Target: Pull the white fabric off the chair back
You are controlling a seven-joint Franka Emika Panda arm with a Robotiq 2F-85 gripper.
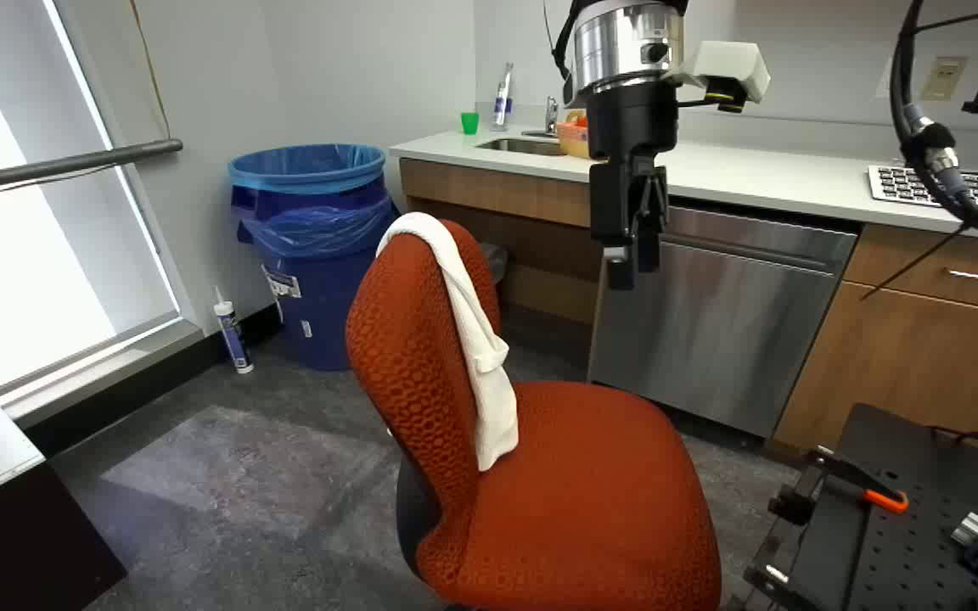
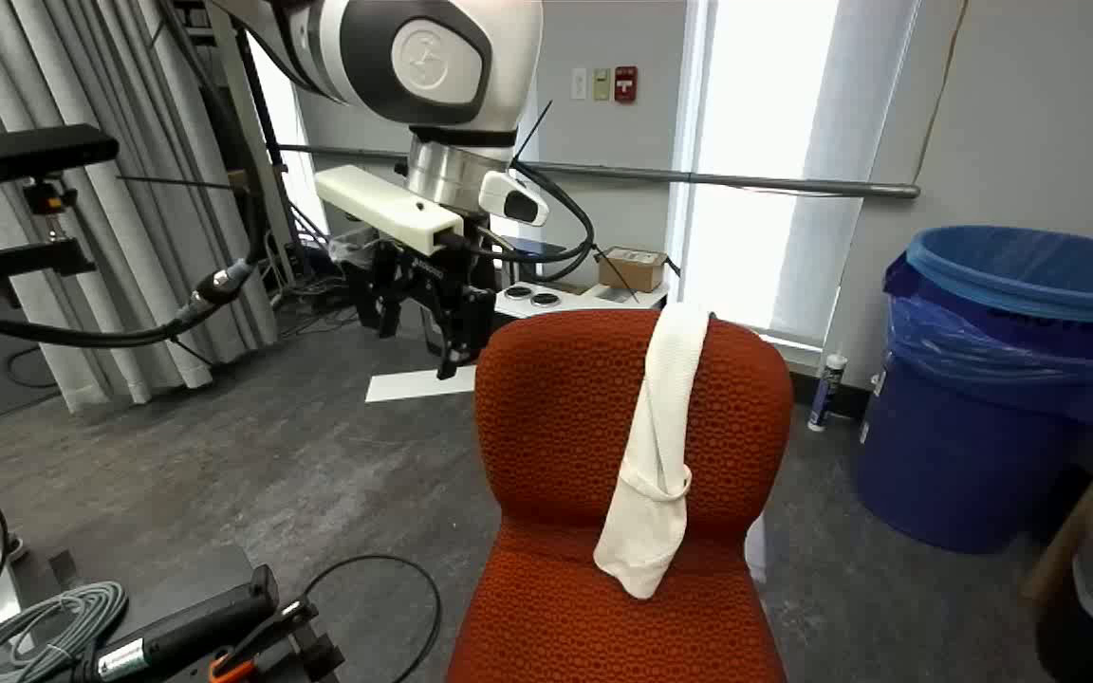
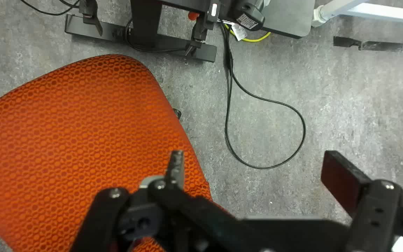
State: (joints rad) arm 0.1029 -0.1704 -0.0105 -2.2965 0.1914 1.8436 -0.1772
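In an exterior view, nearest comes a flat black tabletop (image 1: 896, 552) pierced with small round holes; a dark bar (image 1: 854, 473) with a smooth orange end slants near its left edge. Beyond that edge, apart from it, spreads a broad, rounded seat (image 1: 591, 492) in orange-red cloth with a honeycomb-like pattern. The chair back (image 2: 565, 417), in the same textured upholstery, rises as a curved, round-cornered panel. Over its top edge, right of the middle as that exterior view shows it, hangs the white fabric (image 2: 660, 427): a long, soft, narrow strip with a faintly ribbed face, a turned fold low down and a blunt end reaching to the seat. The black, jointed pincer (image 3: 257, 173) points down, apart from the cloth; in the wrist view its blocky fingertips (image 3: 341, 182) are spread wide, with mottled grey floor (image 3: 369, 105) showing between. Farther off stands a round blue bin (image 1: 315, 288) hung with a thin, glossy liner, a tapered tube (image 1: 236, 339) tilted near it. Farthest, a smooth pale tabletop (image 1: 752, 182) tops a brushed-steel panel (image 1: 710, 331); by its far left corner sit a small green cup (image 1: 469, 124) and a clear bottle (image 1: 502, 98).
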